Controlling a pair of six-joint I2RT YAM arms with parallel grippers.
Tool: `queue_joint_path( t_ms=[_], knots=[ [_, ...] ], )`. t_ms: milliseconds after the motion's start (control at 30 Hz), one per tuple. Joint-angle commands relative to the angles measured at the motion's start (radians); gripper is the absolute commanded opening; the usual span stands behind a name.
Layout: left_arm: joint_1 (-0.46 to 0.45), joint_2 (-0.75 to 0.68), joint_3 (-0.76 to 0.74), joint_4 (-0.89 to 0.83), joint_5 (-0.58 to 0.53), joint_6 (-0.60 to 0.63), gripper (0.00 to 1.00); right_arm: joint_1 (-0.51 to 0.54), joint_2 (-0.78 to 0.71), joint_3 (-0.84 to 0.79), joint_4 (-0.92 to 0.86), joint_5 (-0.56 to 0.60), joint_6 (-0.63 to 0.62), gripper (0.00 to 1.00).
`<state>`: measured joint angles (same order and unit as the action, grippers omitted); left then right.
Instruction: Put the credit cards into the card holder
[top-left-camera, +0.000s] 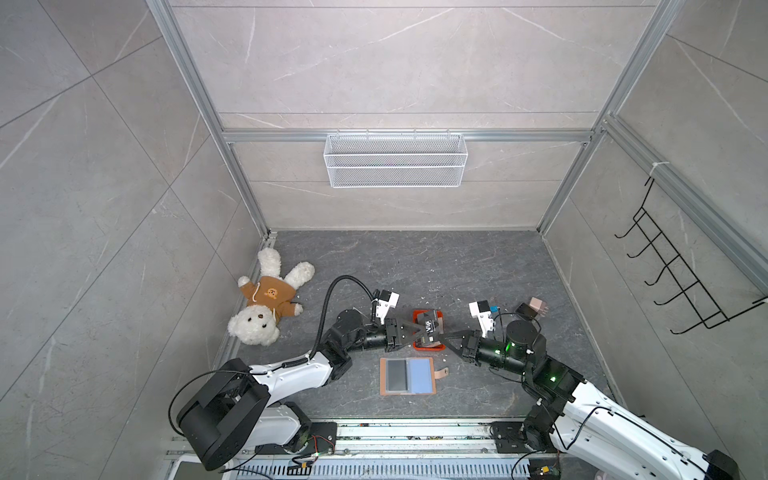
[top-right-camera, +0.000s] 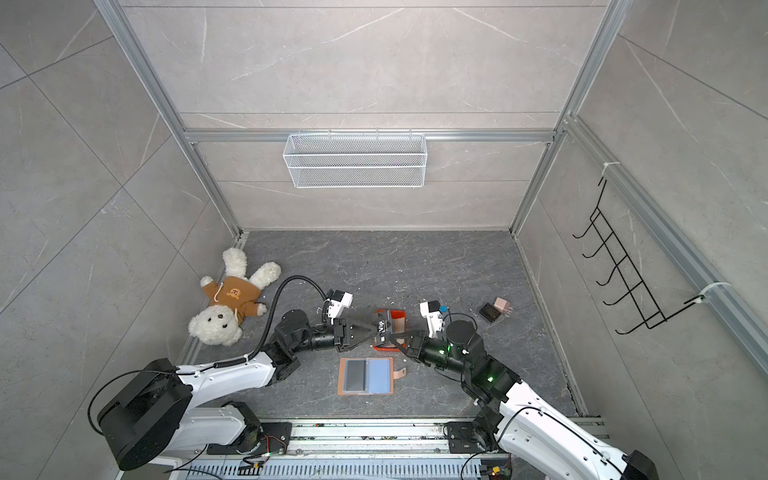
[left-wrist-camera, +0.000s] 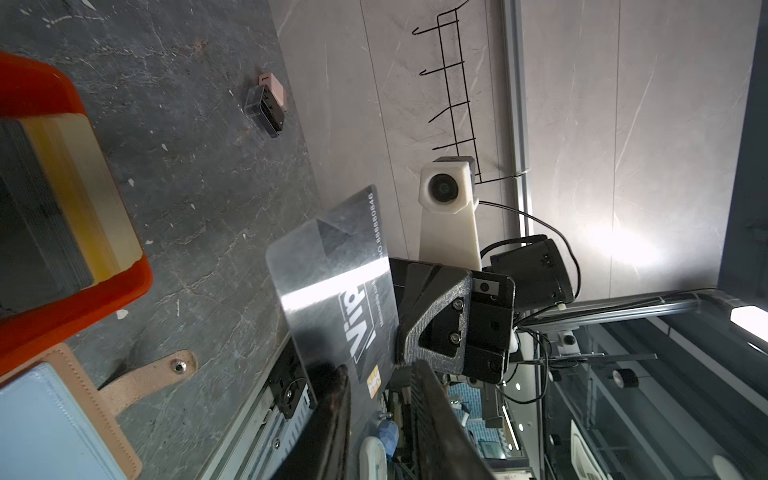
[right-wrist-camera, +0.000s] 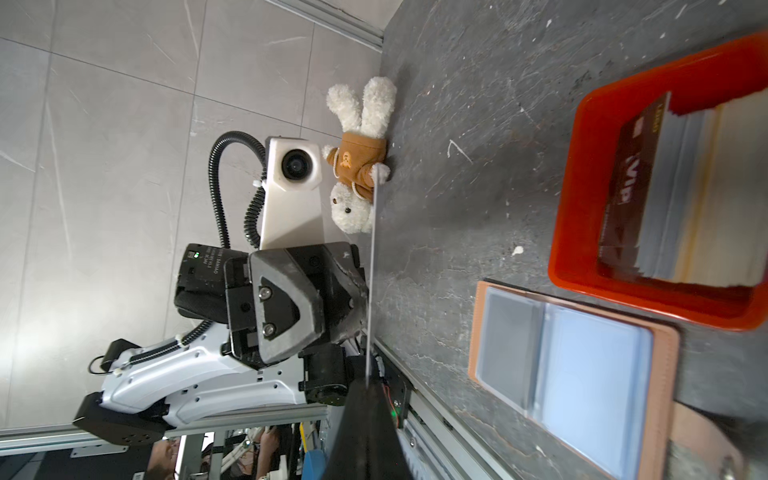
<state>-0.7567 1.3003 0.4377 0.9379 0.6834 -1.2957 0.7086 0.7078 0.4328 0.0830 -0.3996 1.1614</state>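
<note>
Top views show a teddy bear (top-left-camera: 266, 303) lying by the left edge of the desk (top-left-camera: 457, 266). To its right, the left gripper (top-left-camera: 417, 329) points toward the middle with its jaws partly apart. In the left wrist view one finger (left-wrist-camera: 328, 424) lies right at a corner of a black card (top-left-camera: 431, 328); whether it touches I cannot tell. That card, lettered "VIP", is held up roughly flat. In both top views it overlaps an orange-red tray (right-wrist-camera: 570, 216) in the middle of the desk, which holds a stack of cards (right-wrist-camera: 673, 195). On the card's far side the right gripper (top-left-camera: 449, 340) is clamped on it; the right wrist view shows the card edge-on, running into the closed fingers. Just in front of the tray, toward the desk's front edge, the card holder (top-left-camera: 407, 376) lies open and flat. It has a dark sleeve on the left and a blue one on the right, and its snap tab (top-left-camera: 444, 372) sticks out rightward. Near the right edge a black block (top-right-camera: 490, 312) and a pink block (top-right-camera: 503, 306) sit together.
</note>
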Motion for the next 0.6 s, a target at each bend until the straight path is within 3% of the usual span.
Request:
queue_joint_path(
  t_ms=[0,367,567],
  knots=[
    [0.005,0.001,-0.005,0.117,0.011,-0.039,0.26,0.000,0.015,-0.031,0.135,-0.034,0.062,0.00],
    [0.024,-0.118,-0.051,-0.095,-0.030,0.032,0.26,-0.001,-0.038,-0.018,0.018,0.031,0.033,0.00],
    [0.036,-0.129,-0.068,-0.077,-0.004,0.006,0.37,0.000,-0.032,-0.016,0.040,0.005,0.042,0.00]
  ],
)
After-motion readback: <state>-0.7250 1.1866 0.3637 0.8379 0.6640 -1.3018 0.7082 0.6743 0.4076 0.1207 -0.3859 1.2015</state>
